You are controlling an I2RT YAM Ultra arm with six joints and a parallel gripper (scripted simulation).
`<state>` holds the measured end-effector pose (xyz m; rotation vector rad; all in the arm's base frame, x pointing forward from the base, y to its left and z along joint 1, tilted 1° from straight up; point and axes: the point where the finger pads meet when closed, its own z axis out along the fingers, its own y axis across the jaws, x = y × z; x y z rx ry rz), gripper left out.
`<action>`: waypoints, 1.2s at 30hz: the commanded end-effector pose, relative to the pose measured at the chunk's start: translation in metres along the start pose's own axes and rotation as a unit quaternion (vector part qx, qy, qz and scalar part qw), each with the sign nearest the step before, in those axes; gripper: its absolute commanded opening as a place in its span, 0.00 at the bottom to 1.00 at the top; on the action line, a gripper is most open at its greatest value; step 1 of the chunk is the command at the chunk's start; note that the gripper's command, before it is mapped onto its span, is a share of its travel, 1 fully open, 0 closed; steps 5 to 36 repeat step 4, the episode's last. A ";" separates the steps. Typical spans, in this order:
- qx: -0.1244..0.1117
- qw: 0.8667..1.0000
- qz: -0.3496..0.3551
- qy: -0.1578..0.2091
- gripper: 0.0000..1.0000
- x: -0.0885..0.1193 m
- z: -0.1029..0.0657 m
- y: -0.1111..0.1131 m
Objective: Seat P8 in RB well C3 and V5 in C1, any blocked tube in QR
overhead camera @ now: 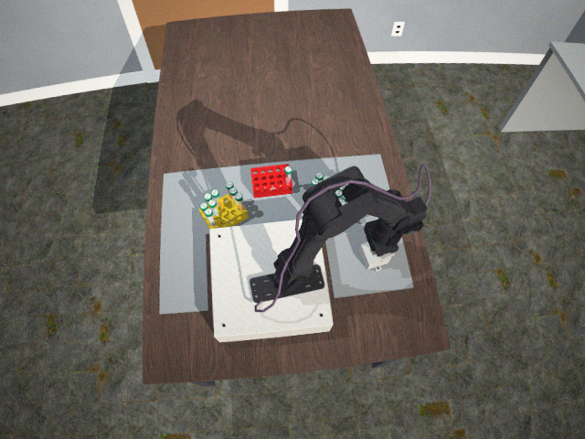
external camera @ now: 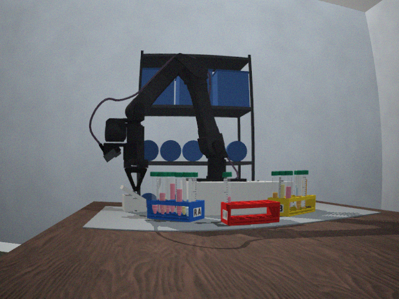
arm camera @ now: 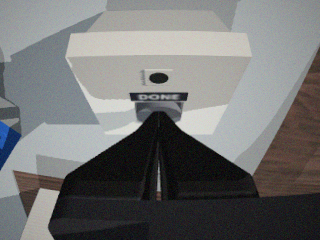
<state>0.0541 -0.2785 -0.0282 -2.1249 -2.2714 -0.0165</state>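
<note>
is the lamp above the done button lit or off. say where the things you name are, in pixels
Off, it looks: in the wrist view the round lamp [arm camera: 158, 78] above the DONE label [arm camera: 159, 97] is plain black, with no glow around it.

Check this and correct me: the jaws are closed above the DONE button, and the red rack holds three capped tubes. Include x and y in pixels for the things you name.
The tube count is wrong: the red rack [overhead camera: 257, 187] [external camera: 252, 222] holds one capped tube [overhead camera: 288, 171] [external camera: 226, 174], as the top view shows. The rest stands.

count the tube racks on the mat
3. From the exterior view: blue rack left, red rack middle, yellow rack right. The arm partly blocks the top view.
</note>
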 end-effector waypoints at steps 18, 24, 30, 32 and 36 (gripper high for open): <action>-0.001 1.000 0.000 -0.003 0.00 -0.003 0.012 -0.001; -0.001 1.000 0.000 -0.003 0.00 -0.003 0.012 -0.001; -0.001 1.000 0.000 -0.003 0.00 -0.003 0.012 -0.001; -0.001 1.000 0.000 -0.003 0.00 -0.003 0.012 -0.001; -0.001 1.000 0.000 -0.003 0.00 -0.003 0.012 -0.001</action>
